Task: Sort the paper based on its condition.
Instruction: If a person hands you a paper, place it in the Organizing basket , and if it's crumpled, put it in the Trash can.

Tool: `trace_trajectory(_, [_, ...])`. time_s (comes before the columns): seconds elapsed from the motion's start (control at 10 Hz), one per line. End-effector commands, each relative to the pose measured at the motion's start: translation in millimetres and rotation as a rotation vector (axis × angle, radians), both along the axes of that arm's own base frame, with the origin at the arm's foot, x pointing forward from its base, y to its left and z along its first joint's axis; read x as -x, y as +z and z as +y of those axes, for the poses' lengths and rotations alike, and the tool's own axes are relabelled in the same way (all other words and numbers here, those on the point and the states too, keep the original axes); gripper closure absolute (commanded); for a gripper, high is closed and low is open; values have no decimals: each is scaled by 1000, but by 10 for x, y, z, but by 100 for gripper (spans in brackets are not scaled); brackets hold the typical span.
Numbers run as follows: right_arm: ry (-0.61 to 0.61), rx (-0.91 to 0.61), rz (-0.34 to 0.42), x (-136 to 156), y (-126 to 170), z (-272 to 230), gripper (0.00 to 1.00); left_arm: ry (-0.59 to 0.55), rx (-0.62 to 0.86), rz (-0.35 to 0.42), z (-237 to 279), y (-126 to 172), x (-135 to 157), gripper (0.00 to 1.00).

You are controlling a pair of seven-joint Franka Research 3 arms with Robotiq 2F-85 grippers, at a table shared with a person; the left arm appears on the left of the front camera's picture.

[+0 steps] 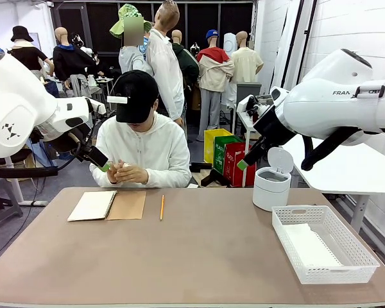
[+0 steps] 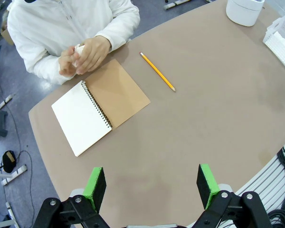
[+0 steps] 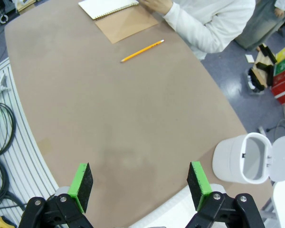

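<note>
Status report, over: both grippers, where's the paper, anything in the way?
Left gripper and right gripper open, empty, above the table. Small white paper in the person's hands. Notebook and pencil lie nearby.

The left arm is held raised at the left side, its left gripper (image 2: 152,186) seen with jaws set wide apart, nothing between the green pads (image 2: 95,186). The right arm is likewise raised at the right side; the right gripper (image 3: 140,185) is spread fully, pads (image 3: 198,183) bare, pointed downward
</note>
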State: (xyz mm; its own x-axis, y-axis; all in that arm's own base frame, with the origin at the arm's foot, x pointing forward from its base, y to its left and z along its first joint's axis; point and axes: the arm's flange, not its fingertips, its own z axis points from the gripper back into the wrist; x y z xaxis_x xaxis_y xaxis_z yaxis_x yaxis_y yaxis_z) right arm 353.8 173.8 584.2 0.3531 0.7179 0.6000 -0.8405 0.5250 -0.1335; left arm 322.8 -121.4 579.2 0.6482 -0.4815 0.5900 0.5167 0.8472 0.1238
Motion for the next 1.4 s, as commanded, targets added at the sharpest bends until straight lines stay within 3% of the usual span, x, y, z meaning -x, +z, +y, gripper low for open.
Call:
trace_trajectory(0.0, [-3, 2, -4, -7, -9, -2, 0, 1, 7, -2, 9, -3, -4, 0])
trace_trajectory(1.3, [-3, 2, -4, -7, -9, -2, 0, 1, 7, -2, 9, -3, -4, 0])
